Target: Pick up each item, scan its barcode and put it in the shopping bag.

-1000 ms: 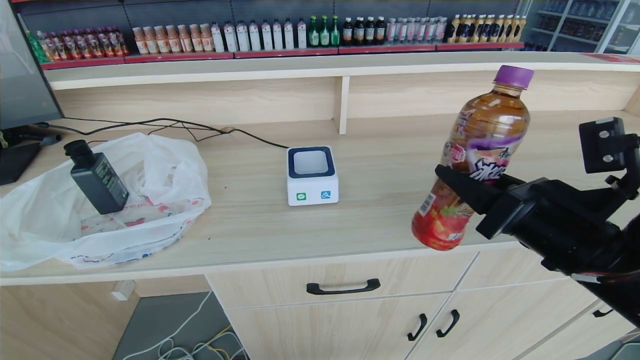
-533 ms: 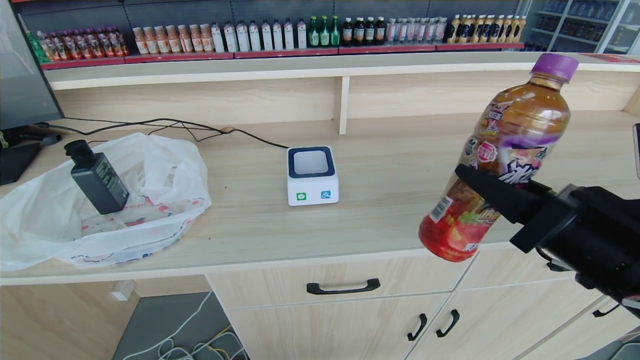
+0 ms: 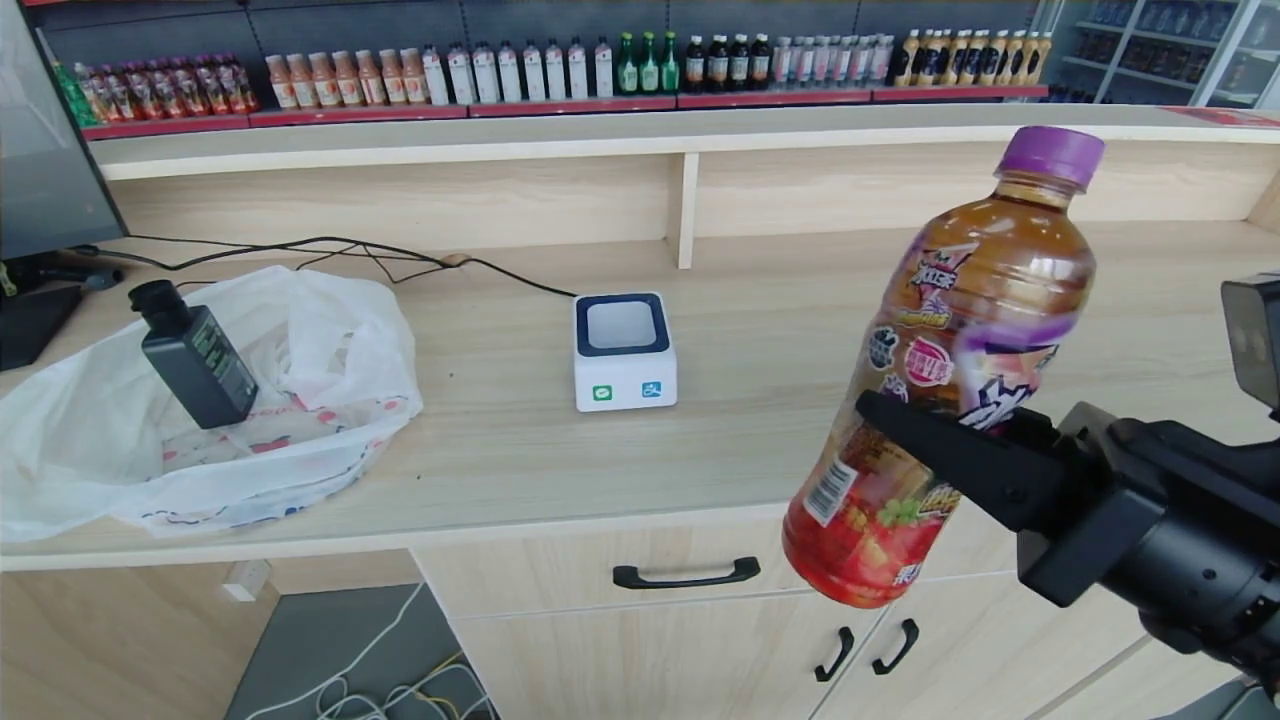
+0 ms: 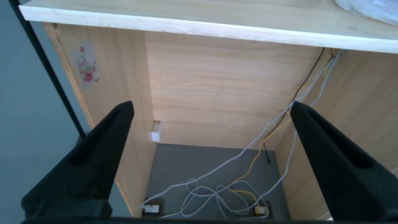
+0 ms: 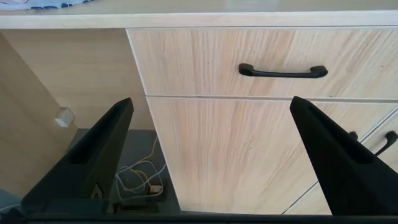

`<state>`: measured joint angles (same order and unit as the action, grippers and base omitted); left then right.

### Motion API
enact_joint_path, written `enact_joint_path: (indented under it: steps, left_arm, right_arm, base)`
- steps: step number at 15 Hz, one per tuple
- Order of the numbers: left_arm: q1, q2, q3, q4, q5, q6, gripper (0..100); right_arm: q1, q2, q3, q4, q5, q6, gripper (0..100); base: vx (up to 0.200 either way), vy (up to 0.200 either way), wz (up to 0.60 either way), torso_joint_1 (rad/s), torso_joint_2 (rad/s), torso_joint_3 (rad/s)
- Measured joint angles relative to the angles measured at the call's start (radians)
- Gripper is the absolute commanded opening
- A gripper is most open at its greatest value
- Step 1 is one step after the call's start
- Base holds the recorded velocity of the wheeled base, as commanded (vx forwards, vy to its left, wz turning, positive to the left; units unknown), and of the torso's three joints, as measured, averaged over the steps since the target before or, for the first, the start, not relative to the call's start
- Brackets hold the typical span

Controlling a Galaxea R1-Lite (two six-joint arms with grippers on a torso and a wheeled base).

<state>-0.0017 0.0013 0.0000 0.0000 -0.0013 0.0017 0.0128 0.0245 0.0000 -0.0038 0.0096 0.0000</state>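
Note:
A tea bottle [image 3: 950, 370] with a purple cap and a red-and-brown label hangs tilted in the air over the counter's front edge at the right. My right gripper [image 3: 930, 450] is shut on its lower half, and one black finger crosses the label. A barcode shows on the bottle's lower left side. The white scanner [image 3: 623, 350] with a dark-rimmed window sits mid-counter, to the left of the bottle. The white shopping bag [image 3: 330, 330] lies open at the left with a black bottle [image 3: 195, 360] leaning in it. My left gripper [image 4: 211, 162] is open, below the counter's edge.
The wooden counter [image 3: 760, 330] has a raised back shelf with a divider. A black cable [image 3: 330, 250] runs from the scanner toward a monitor [image 3: 45, 170] at the far left. Drawers with black handles [image 3: 686, 577] are under the counter. Loose cables [image 4: 217, 193] lie on the floor.
The right gripper first swung the tea bottle right and up, then brought it back left and lower, closer to the head camera. Bag, scanner and black bottle stayed put.

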Motion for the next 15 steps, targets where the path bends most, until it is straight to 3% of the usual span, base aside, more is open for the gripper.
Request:
enact_joint_path:
  steps: [15]
  left_arm:
    - [0.000,0.000,0.000,0.000,0.000,0.000,100]
  right_arm:
    - [-0.007,-0.026,-0.001,0.000,0.000,0.026,100]
  base:
    - [-0.013,0.000,0.00,0.000,0.00,0.000]
